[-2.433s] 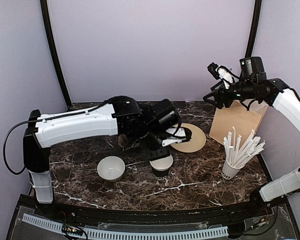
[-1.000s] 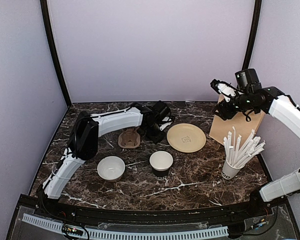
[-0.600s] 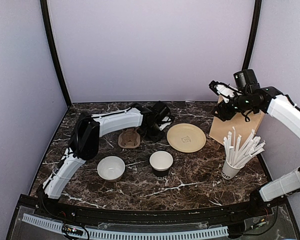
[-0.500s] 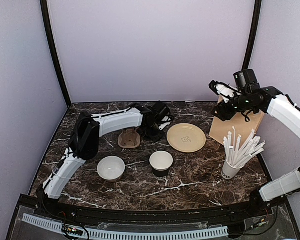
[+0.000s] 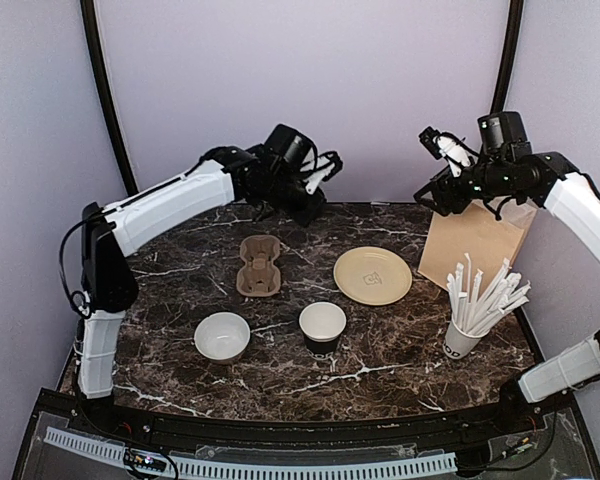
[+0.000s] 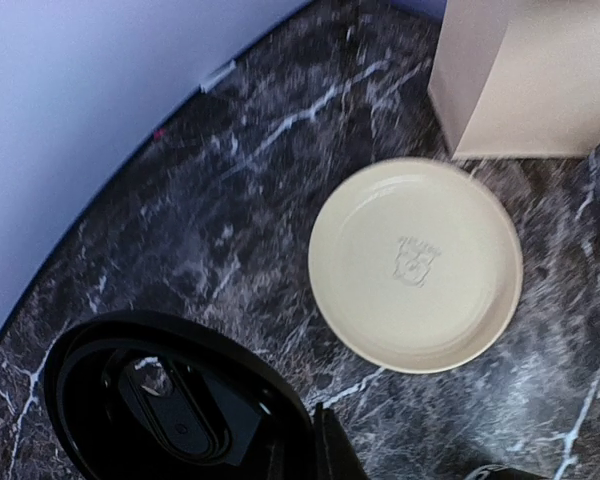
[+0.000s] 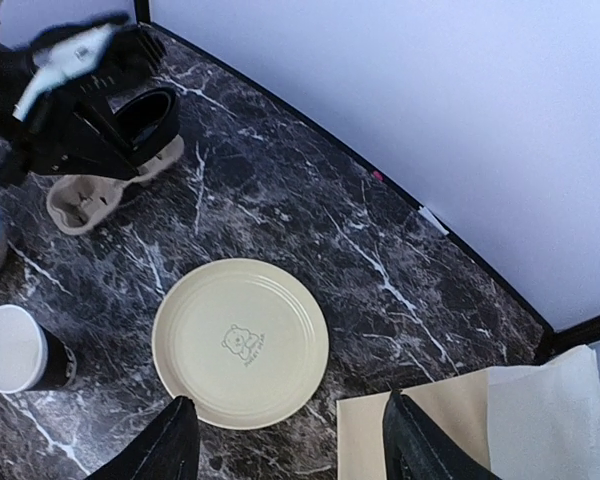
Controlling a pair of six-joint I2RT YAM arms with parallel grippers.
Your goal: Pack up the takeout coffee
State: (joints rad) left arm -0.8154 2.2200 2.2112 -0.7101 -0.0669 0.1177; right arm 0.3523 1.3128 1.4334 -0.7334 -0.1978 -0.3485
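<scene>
Top external view: left gripper (image 5: 313, 178), clamped on the black lid (image 6: 170, 400), hung high behind the plate (image 5: 372, 275); the cup (image 5: 322, 325) stood open near that plate's front-left edge. Over the plate's right, the right gripper (image 7: 293, 445) gaped empty. Best play looked like lowering the lid level, centred on the rim.

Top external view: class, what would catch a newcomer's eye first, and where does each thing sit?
The left gripper, high over the back of the marble table, grips a black lid. The lidless black coffee cup stands open at front centre, with a pale yellow plate just behind it to the right. At the right edge, a white cup bristling with straws stands before a brown paper bag.
</scene>
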